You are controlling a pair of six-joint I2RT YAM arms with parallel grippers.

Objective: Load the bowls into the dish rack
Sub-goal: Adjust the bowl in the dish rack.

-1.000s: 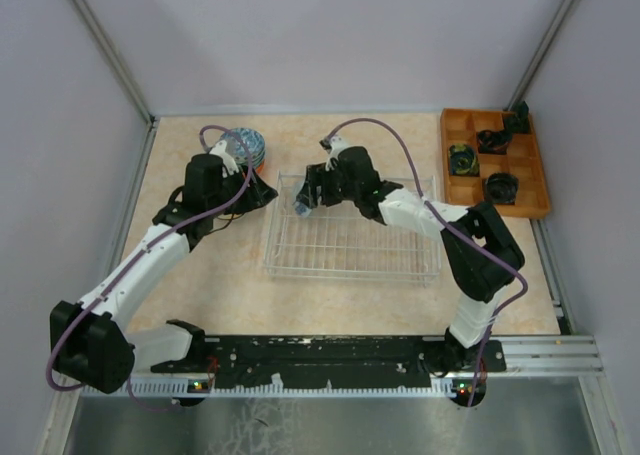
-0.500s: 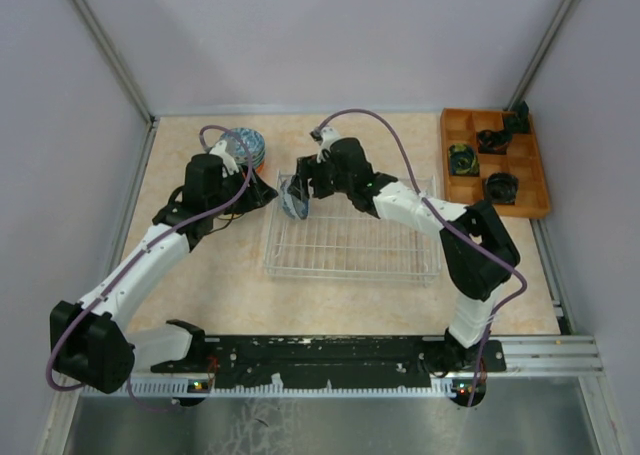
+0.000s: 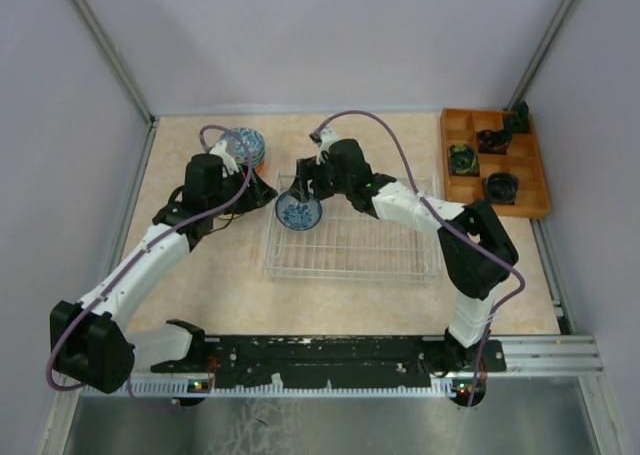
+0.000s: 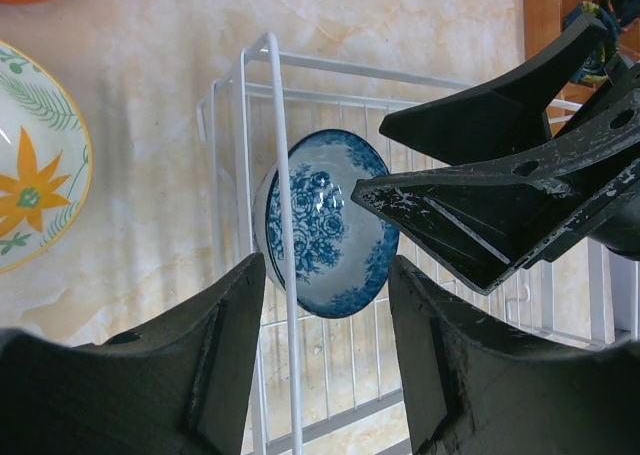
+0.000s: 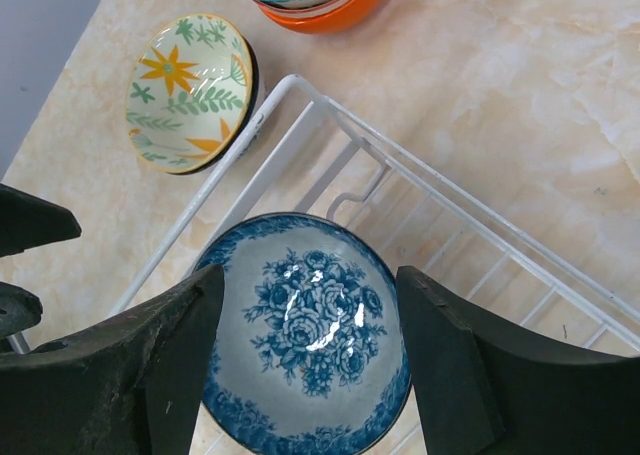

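Observation:
A white bowl with blue roses [image 3: 298, 213] lies mouth up in the far left corner of the wire dish rack [image 3: 350, 272]. My right gripper [image 3: 304, 187] hangs open just above it; in the right wrist view its fingers flank the bowl [image 5: 310, 345] without gripping it. My left gripper [image 3: 264, 192] is open and empty just outside the rack's left side, and sees the same bowl [image 4: 330, 225] through the wires. A green-and-yellow patterned bowl [image 5: 190, 90] sits on the table beside that corner. A stack of bowls with an orange one at the bottom [image 3: 245, 145] stands at the far left.
An orange wooden compartment tray [image 3: 530, 180] with black items stands at the far right. The rack's raised white wire rim [image 4: 275, 125] runs between my left fingers and the bowl. Grey walls close the table on three sides.
The blue rose bowl went from standing on edge in my right gripper to lying flat in the rack corner. The right jaws have opened. The left arm has not moved.

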